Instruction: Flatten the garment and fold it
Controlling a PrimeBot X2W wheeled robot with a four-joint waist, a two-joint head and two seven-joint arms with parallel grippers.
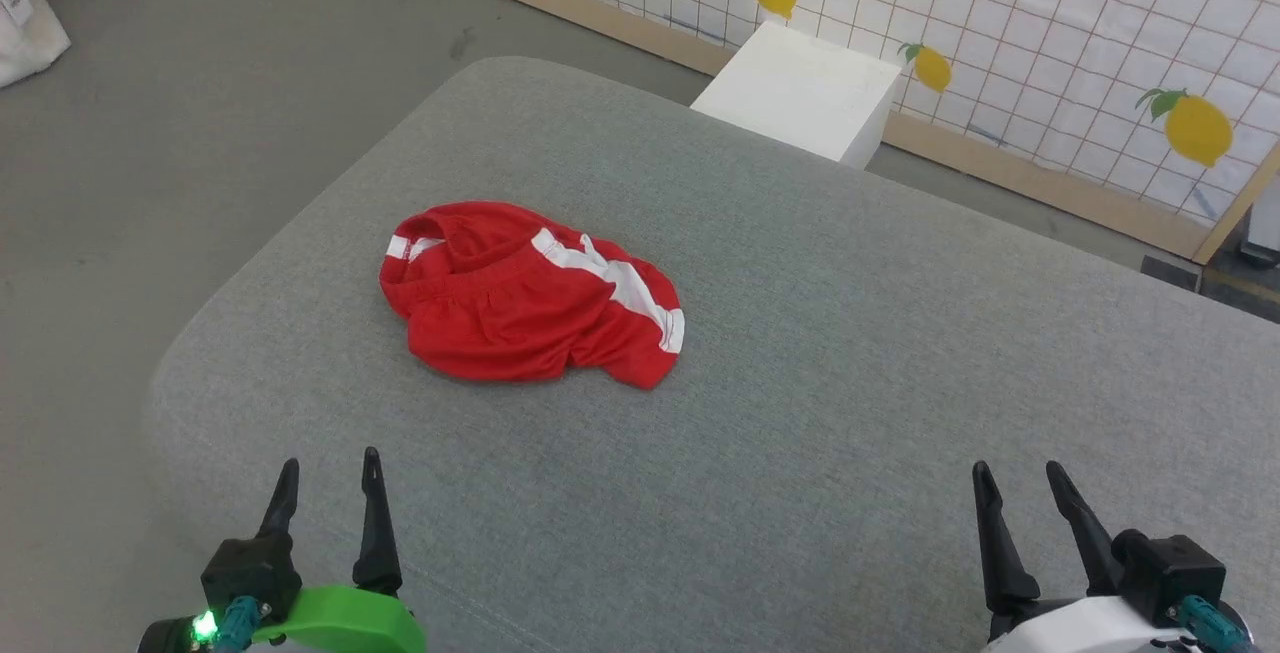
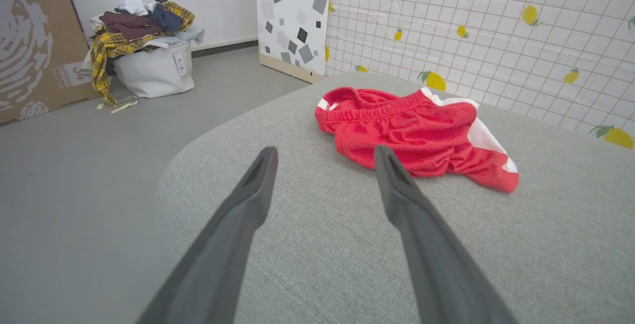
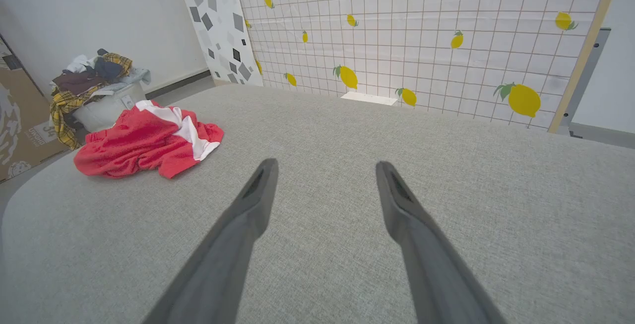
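Nothing is done yet; the garment [image 1: 530, 293] lies crumpled in a heap on the grey table [image 1: 800, 413], left of centre, one white stripe twisted across its top; flattening and folding are both left to do, by my reckoning. The left gripper [image 1: 330, 460] and right gripper [image 1: 1018, 470] hover at the near edge, each with fingers spread and holding nothing; both are well apart from the cloth, the left nearer. The head view gives the heap's outline and a white box [image 1: 800, 93] beyond the table; the left wrist view adds the gathered waistband [image 2: 382, 108] along the heap's far edge, and a basket [image 2: 154, 68] piled with clothes on the floor.
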